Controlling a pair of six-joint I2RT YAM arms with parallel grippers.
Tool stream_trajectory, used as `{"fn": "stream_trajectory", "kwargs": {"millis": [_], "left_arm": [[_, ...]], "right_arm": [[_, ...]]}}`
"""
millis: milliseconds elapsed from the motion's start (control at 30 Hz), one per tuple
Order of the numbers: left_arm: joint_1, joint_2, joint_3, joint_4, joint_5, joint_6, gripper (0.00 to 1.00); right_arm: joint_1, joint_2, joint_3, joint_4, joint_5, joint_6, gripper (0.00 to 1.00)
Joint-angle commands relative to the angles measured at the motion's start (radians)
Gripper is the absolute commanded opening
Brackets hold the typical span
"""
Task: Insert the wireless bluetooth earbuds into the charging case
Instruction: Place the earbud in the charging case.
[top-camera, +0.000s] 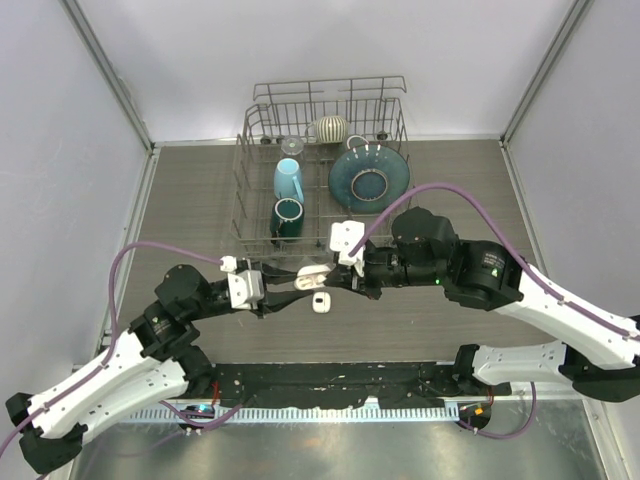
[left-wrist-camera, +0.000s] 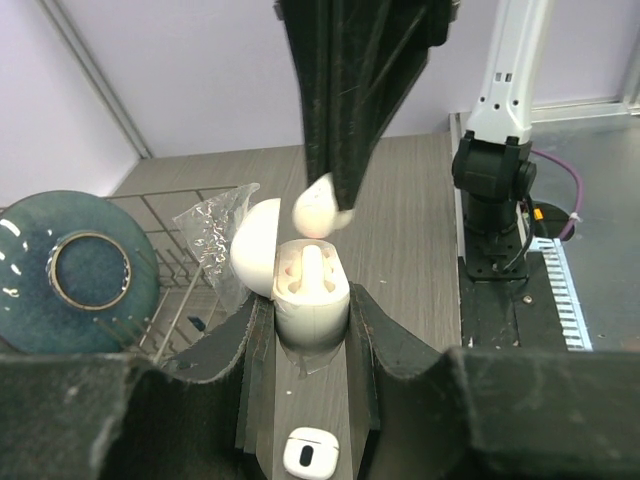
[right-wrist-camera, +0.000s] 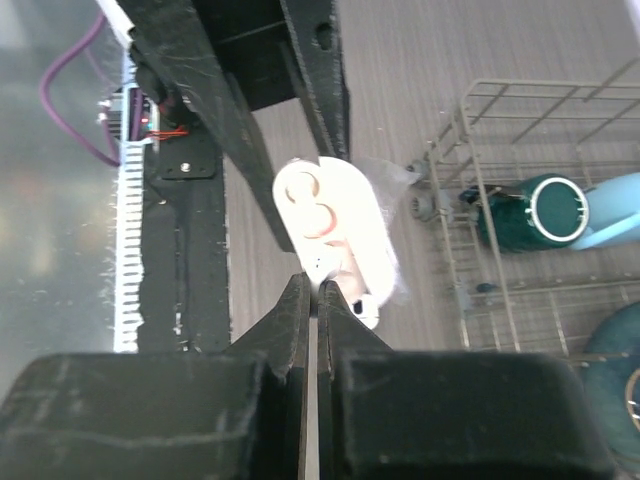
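Gripping the open case (left-wrist-camera: 310, 292) by its body, L claw (left-wrist-camera: 310, 312) is clenched, case mouth up (lid (left-wrist-camera: 255, 245) flipped back toward rack (left-wrist-camera: 170, 215)); can't tell if wells are filled. R claw (left-wrist-camera: 335, 195) pinches an earbud (left-wrist-camera: 316, 212) just above the mouth, head down, stem hidden betw. fingers. Another white case (left-wrist-camera: 308, 455) lies on surface (left-wrist-camera: 410, 220) below.

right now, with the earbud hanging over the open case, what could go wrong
The right pincer pinches the earbud by one end only; it could twist or slip out and drop to the table.
The earbud looks tilted over the charging case, so it may catch the socket rim instead of seating.
Pressing down could tip the case in the left pincer.
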Motion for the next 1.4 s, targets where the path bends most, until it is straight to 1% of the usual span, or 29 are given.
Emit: {"fn": "stream_trajectory", "kwargs": {"millis": [0, 133, 233, 400, 500, 567, 633, 1367], "left_arm": [[-0.003, -0.01, 0.048, 0.069, 0.055, -0.035, 0.0], [-0.005, -0.021, 0.046, 0.11, 0.074, -0.06, 0.0], [-0.005, -0.025, 0.043, 0.145, 0.088, -0.084, 0.0], [-0.005, -0.018, 0.035, 0.196, 0.117, -0.116, 0.0], [-0.005, -0.006, 0.028, 0.242, 0.127, -0.129, 0.0], [-0.003, 0.005, 0.026, 0.266, 0.128, -0.162, 0.0], [-0.003, 0.013, 0.028, 0.28, 0.136, -0.169, 0.0], [-0.005, 0.044, 0.009, 0.334, 0.128, -0.204, 0.0]], "right_arm": [[0.006, -0.039, -0.013, 0.046, 0.08, -0.084, 0.01], [0.006, -0.036, -0.024, 0.04, 0.089, -0.119, 0.01], [0.006, -0.038, -0.024, 0.043, 0.049, -0.13, 0.01], [0.005, -0.087, -0.071, 0.123, -0.009, -0.134, 0.01], [0.006, -0.097, -0.081, 0.14, -0.029, -0.13, 0.01], [0.008, -0.102, -0.087, 0.152, -0.05, -0.128, 0.01], [0.006, -0.117, -0.105, 0.189, -0.07, -0.119, 0.01], [0.006, -0.168, -0.16, 0.302, -0.107, -0.159, 0.01]]}}
